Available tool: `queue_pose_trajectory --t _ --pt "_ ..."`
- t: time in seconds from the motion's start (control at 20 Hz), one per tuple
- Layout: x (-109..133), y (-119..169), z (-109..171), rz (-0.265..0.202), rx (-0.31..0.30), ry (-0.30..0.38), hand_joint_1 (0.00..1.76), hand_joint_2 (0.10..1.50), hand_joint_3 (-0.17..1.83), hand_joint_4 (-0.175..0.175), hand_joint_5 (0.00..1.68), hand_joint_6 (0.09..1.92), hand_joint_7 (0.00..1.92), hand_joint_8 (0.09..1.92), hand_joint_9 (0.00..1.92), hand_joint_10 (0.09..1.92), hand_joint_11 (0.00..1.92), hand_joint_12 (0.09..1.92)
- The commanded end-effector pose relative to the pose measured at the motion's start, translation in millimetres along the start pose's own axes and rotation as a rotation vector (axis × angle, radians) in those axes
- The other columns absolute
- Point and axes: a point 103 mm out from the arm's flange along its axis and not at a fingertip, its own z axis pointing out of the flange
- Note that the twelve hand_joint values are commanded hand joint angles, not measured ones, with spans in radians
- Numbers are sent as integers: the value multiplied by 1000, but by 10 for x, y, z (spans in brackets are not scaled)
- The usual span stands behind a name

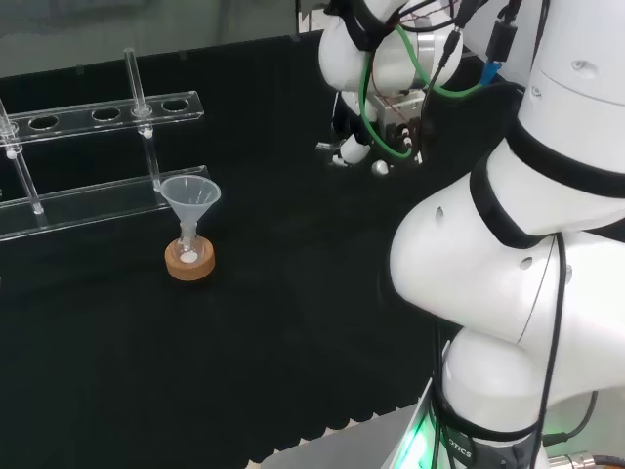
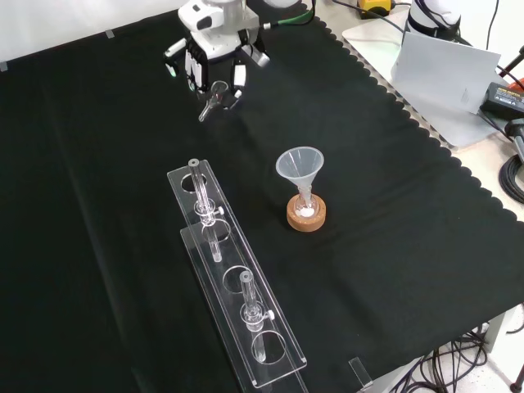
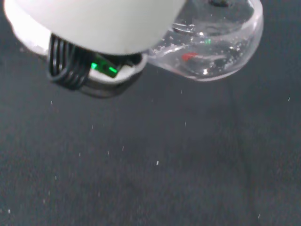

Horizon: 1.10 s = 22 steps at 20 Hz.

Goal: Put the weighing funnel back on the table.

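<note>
This is a laboratory bench. A scallop-edged black cloth [image 2: 393, 246] covers it. At the centre of the front view a clear cone-shaped funnel [image 2: 300, 164] stands in a small glass flask [image 2: 305, 205] on a round cork ring [image 2: 292, 218]. At lower left stands a long clear plastic test-tube rack [image 2: 277, 327] holding glass tubes [image 2: 199, 184]. At the top, a black and white robot hand [image 2: 214, 53] holds a small clear weighing funnel [image 2: 214, 97].
</note>
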Motion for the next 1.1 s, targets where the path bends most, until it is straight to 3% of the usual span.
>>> queue_pose_trajectory --t 0.05,0.55,0.75,1.1 --pt "5 67 201 35 24 -1 1157 613 603 175 1587 87 1806 87 1355 120 270 1426" --pt "56 158 301 76 41 20 1157 615 600 175 1586 87 1805 87 1355 118 268 1427" --pt "37 174 381 112 67 46 1157 615 598 175 1586 87 1805 87 1355 118 267 1428" --pt "39 182 530 125 90 56 1157 617 597 175 1586 87 1805 87 1356 117 266 1429"
